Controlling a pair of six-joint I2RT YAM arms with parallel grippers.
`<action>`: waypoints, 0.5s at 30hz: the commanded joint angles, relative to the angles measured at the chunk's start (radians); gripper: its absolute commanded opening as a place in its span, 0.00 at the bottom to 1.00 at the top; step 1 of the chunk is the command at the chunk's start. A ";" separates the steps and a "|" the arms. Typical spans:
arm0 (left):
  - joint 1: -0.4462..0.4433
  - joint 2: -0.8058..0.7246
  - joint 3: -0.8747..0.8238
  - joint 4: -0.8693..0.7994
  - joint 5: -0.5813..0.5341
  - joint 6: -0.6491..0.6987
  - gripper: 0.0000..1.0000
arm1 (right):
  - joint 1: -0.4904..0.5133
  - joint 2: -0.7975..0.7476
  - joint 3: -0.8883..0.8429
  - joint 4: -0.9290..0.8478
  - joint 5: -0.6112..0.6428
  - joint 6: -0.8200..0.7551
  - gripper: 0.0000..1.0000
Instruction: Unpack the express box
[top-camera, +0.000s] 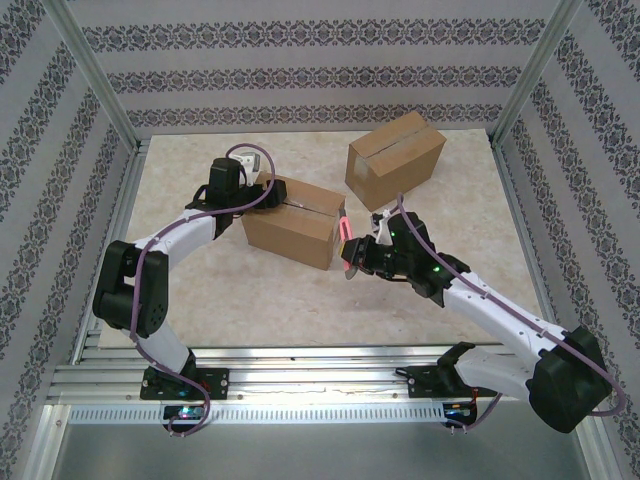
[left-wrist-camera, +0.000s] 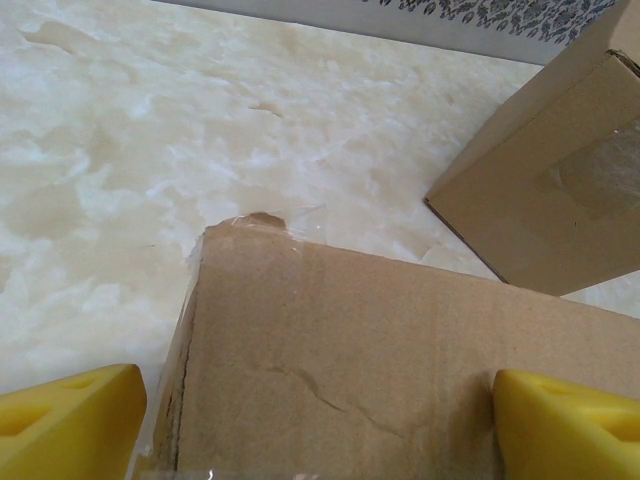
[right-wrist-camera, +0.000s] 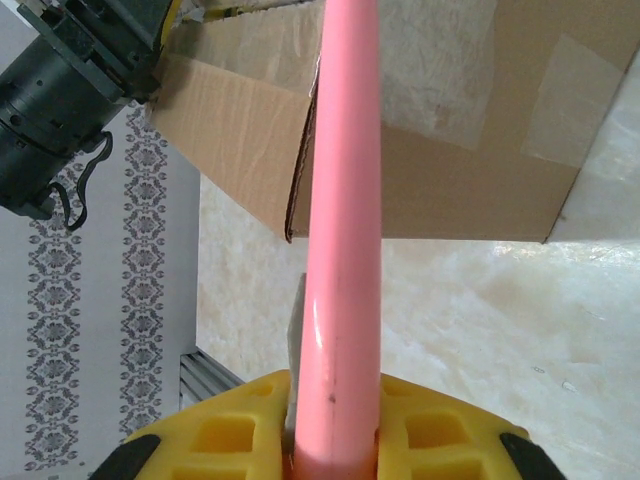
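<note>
A taped cardboard express box (top-camera: 293, 220) lies left of the table's middle. My left gripper (top-camera: 262, 193) is at its left end, open. In the left wrist view its yellow fingers (left-wrist-camera: 65, 420) stand wide apart, one past the box's left edge and the other over the creased top (left-wrist-camera: 380, 360). My right gripper (top-camera: 358, 255) hovers off the box's right end, shut on a pink box cutter (top-camera: 346, 240). The right wrist view has the pink handle (right-wrist-camera: 345, 230) clamped between the yellow pads (right-wrist-camera: 220, 435), with a grey blade (right-wrist-camera: 297, 330) along its side, pointing at the box's taped end (right-wrist-camera: 450, 150).
A second taped cardboard box (top-camera: 395, 157) sits at the back right, close behind the first, and appears in the left wrist view (left-wrist-camera: 550, 190). Patterned walls and metal frame posts (top-camera: 90, 75) enclose the marbled table (top-camera: 260, 300).
</note>
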 joint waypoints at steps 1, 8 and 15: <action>-0.022 0.149 -0.091 -0.278 -0.033 -0.013 0.89 | 0.056 -0.018 -0.027 0.024 -0.157 -0.007 0.00; -0.022 0.159 -0.090 -0.278 -0.034 -0.017 0.89 | 0.071 -0.023 -0.050 0.045 -0.148 0.007 0.00; -0.022 0.160 -0.089 -0.282 -0.030 -0.017 0.89 | 0.083 -0.027 -0.056 0.043 -0.133 0.010 0.00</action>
